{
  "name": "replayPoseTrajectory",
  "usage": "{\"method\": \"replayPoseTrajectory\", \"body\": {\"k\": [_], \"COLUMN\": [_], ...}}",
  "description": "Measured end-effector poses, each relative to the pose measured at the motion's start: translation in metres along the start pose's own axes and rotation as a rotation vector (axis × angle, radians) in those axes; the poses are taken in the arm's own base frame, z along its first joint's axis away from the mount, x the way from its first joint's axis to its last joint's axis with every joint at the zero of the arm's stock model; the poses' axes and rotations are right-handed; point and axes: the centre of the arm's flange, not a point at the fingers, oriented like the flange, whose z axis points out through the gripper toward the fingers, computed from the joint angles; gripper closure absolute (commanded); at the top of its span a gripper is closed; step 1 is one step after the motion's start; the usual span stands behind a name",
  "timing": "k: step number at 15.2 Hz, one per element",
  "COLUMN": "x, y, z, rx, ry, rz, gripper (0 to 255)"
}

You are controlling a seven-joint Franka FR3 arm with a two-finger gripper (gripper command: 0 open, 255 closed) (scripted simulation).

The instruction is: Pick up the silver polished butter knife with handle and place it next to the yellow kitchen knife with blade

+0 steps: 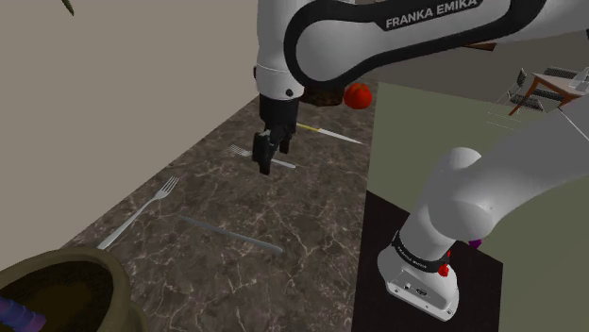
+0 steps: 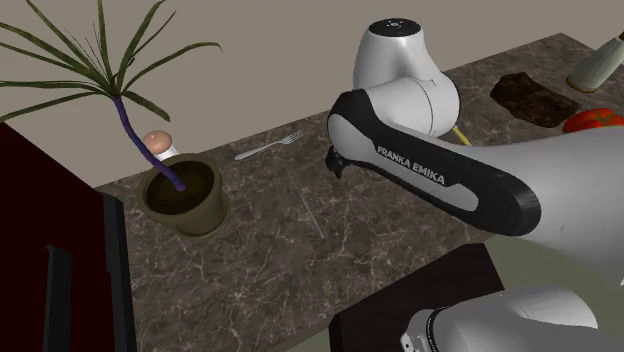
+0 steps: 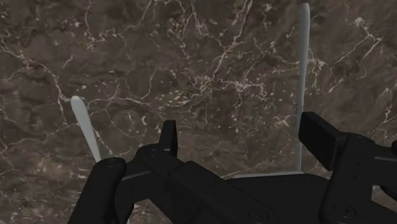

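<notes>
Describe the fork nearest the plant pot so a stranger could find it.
On the dark marble counter, find the plant pot at the shoulder view's lower left. The fork lies flat just past it, along the wall side. It is pale with tines at its far end, unlike the plain dark grey strip beside it.

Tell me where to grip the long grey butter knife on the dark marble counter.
Take the long, thin grey butter knife near mid-length, from straight above, jaws across its narrow width. It lies flat on the dark marble counter, so a side approach would likely fail.
</notes>
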Motion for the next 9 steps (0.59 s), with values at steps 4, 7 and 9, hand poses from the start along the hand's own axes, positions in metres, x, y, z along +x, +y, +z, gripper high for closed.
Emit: {"method": "replayPoseTrajectory", "body": {"k": [4, 7, 9], "x": [0.013, 0.026, 0.031], "y": [-0.043, -0.073, -0.096], "z": [0.032, 0.052, 0.069], "rx": [-0.005, -0.008, -0.011], "ry": [-0.023, -0.040, -0.051], "rz": [-0.036, -0.063, -0.081], "gripper": [0, 0, 0]}}
